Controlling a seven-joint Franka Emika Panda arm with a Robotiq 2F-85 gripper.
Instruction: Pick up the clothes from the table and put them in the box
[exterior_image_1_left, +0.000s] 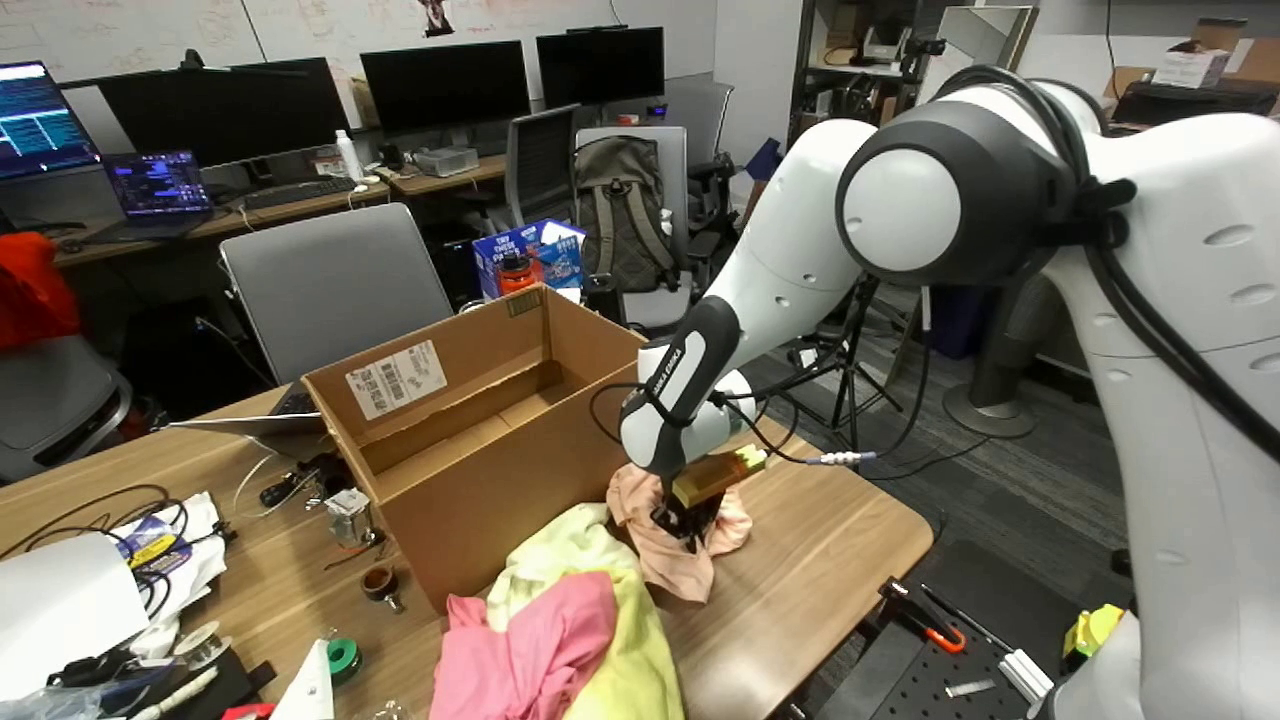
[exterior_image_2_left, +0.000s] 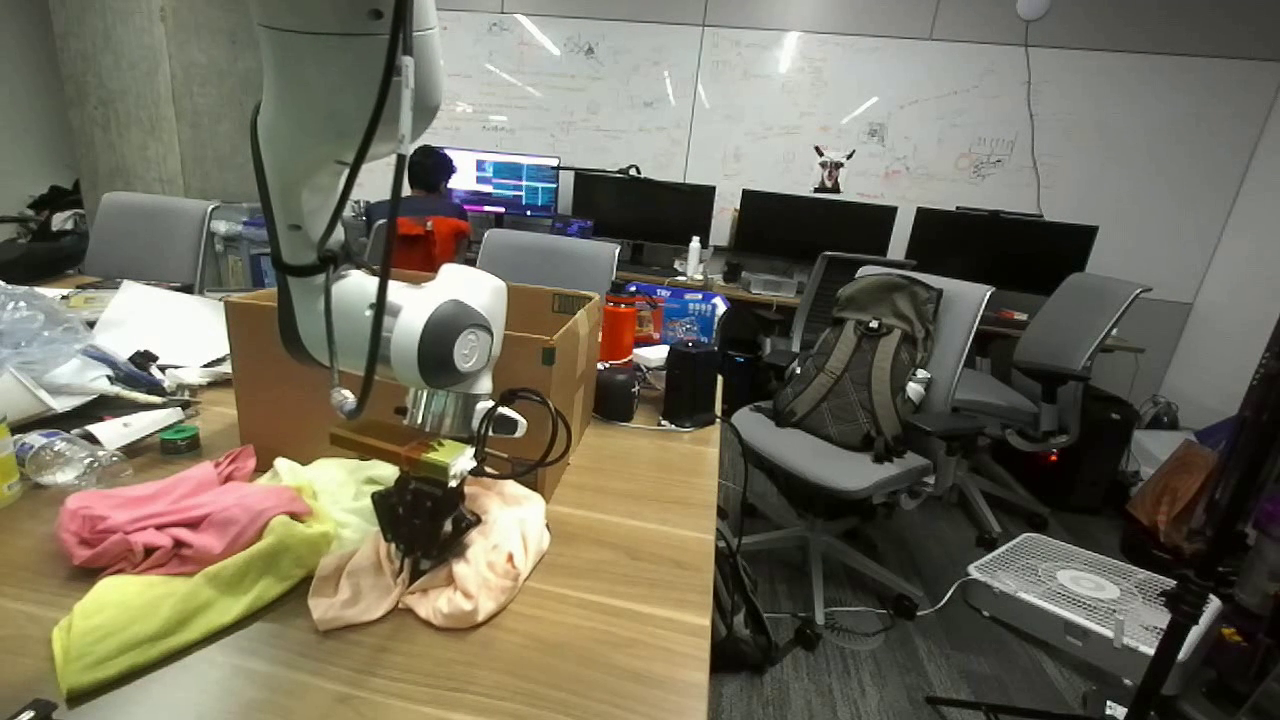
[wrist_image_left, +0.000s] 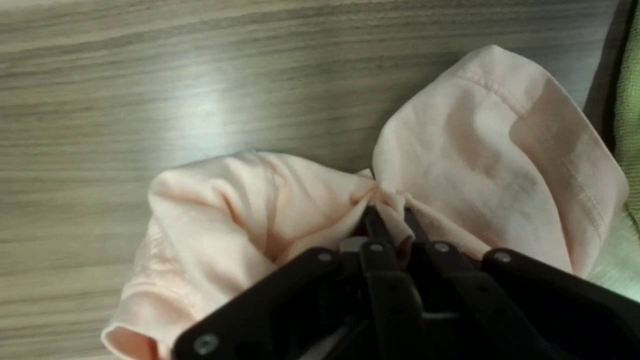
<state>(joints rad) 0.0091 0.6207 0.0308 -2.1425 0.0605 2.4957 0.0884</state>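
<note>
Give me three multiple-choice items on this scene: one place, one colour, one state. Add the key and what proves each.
1. Where does the pink garment lie relative to the box?
A. Inside it
B. On the table, outside it
C. Hanging over its rim

2. What is the main colour of the label on the box?
A. White
B. Green
C. Red

3. How does the gripper stand?
A. Wide open
B. Shut on nothing
C. Shut on the peach garment

Key
1 B: both exterior views show it on the table beside the box.
2 A: an exterior view shows it white with dark print.
3 C: the wrist view shows cloth pinched between its jaws.
</note>
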